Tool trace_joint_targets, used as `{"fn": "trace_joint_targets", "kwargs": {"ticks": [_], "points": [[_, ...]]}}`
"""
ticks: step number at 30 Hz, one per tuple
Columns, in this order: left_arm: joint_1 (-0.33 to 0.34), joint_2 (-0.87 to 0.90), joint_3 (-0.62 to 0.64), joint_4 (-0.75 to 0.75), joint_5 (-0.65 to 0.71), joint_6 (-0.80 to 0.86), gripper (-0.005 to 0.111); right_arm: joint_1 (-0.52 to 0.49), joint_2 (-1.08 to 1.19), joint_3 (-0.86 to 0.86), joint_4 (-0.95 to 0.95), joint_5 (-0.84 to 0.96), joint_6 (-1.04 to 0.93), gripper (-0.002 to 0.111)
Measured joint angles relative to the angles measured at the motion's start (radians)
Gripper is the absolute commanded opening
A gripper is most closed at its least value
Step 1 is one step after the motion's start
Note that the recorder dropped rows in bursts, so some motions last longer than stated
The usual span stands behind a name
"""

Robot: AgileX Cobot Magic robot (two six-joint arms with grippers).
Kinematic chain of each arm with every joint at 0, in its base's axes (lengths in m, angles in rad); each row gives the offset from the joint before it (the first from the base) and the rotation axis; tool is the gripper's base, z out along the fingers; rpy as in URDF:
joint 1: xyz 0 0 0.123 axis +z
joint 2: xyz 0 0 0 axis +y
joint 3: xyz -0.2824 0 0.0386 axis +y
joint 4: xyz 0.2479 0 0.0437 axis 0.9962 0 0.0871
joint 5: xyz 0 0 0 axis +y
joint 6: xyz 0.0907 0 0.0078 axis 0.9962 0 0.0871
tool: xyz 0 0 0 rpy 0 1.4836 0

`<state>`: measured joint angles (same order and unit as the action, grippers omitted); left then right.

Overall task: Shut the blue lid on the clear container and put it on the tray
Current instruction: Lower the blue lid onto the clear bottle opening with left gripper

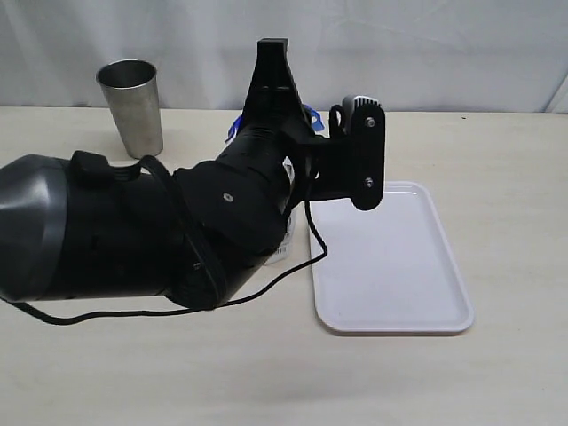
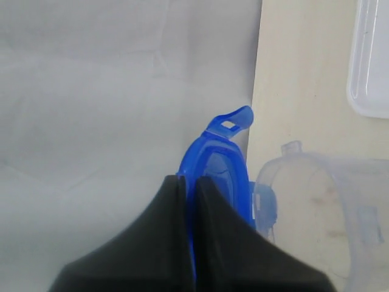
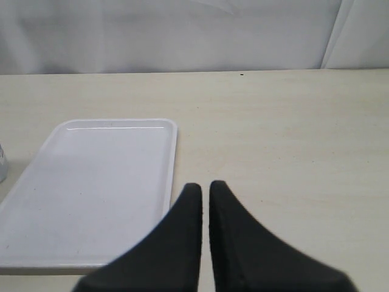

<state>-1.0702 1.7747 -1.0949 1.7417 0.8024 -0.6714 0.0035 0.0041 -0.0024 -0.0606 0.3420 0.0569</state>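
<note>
So, the blue lid (image 2: pixel 217 159) is pinched edge-on between the fingers of the left gripper (image 2: pixel 192 180). The jaws are squeezed down to just the thickness of the plastic. One snap flap is seen sticking out past the fingertips, with the white backdrop cloth (image 2: pixel 91 91) behind it. The clear container (image 2: pixel 316 201) is found right beside the lid in the left wrist view, and its open rim is seen with no lid seated on it. Whether the lid's edge is actually touching that rim can't be told from this angle.

In the exterior view the container is pretty much blocked by the big black left arm (image 1: pixel 177 222), and only small slivers of blue are seen poking out on either side of the wrist. A thin black cable (image 1: pixel 312 241) is looped from the arm down over the table (image 1: pixel 497 160).

The tray (image 1: pixel 390 266) is laid flat on the table to the right of the arm, with nothing on it. A steel tumbler (image 1: pixel 131 102) is stood upright at the back left, well apart from the tray.

The right gripper (image 3: pixel 205 186) is held above the table just beside the tray's edge. Its fingers are brought nearly together, with only a thin slit left between them and nothing gripped.
</note>
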Motion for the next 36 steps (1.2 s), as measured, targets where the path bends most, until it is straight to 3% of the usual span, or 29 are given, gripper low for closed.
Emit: {"fn": "trace_joint_targets", "kwargs": {"ticks": [29,36], "points": [[-0.014,-0.002,0.0,-0.002,-0.007,-0.027,0.0,0.0,0.0,0.0,0.0,0.0,0.0,0.005],[-0.014,-0.004,0.081,0.0,-0.004,-0.069,0.0,0.0,0.0,0.0,0.0,0.0,0.0,0.005]]}}
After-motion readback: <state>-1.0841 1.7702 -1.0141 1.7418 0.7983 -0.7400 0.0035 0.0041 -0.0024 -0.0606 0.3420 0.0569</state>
